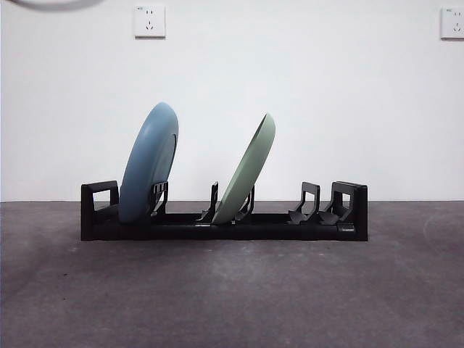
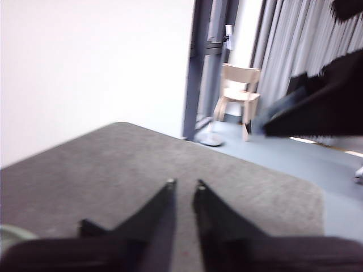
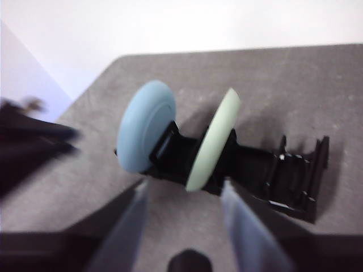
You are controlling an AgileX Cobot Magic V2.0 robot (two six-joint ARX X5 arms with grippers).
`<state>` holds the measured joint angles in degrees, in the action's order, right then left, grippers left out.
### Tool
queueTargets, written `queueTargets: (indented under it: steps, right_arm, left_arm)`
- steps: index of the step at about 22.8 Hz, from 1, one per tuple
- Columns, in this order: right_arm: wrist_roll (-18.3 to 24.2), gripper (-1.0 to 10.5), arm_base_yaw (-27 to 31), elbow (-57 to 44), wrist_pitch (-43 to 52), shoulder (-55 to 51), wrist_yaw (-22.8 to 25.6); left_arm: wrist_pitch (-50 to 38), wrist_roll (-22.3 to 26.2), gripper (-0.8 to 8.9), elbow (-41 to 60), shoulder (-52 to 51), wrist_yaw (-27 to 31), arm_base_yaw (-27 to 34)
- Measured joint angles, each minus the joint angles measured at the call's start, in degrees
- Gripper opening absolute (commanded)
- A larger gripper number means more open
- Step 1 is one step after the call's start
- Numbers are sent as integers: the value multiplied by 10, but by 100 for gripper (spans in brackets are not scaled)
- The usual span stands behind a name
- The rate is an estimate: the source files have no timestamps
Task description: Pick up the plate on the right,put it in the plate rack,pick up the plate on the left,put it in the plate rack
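In the front view the plate rack (image 1: 223,217) lies lengthwise across the grey felt-covered table (image 1: 232,290), its boxy end pieces at either side. Two plates stand in it, both tilted the same way with their top edges leaning toward the right. The blue plate (image 1: 148,163) sits in the slot beside the left end piece, resting against a pair of prongs. The pale green plate (image 1: 246,170) stands near the middle, leaning at a steeper slant, its lower edge wedged between prongs. The slots toward the right end are bare prongs. Behind is a white wall with two sockets (image 1: 149,21) high up. A dark blurred arc shows at the top left corner; which arm it belongs to cannot be told.

In the left wrist view the left gripper (image 2: 184,184) hangs above bare table felt, its jaws nearly pressed together with only a thin gap, holding nothing. Beyond the table edge are a wooden chair (image 2: 238,93), grey curtains and a blurred dark shape that looks like the other arm.

In the right wrist view the right gripper (image 3: 184,187) is about half open and empty, above and well apart from the rack, which shows between its jaws with both plates standing in it.
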<state>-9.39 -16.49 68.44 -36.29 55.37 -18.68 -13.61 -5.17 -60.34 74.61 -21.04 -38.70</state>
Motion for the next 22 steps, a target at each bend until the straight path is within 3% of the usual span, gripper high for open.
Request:
queueTargets:
  steps: [7, 17, 22]
  right_arm:
    - [40, -11, 0, -1, -35, -13, 114]
    - [45, -11, 0, -123, 8, -153, 157]
    - [45, 1, 0, -147, -2, -177, 160]
  left_arm:
    - [195, 64, -8, -1, -145, 186, 0]
    - [426, 91, -8, -1, -268, 413, 0]
    - [484, 85, -4, -1, -303, 445, 0]
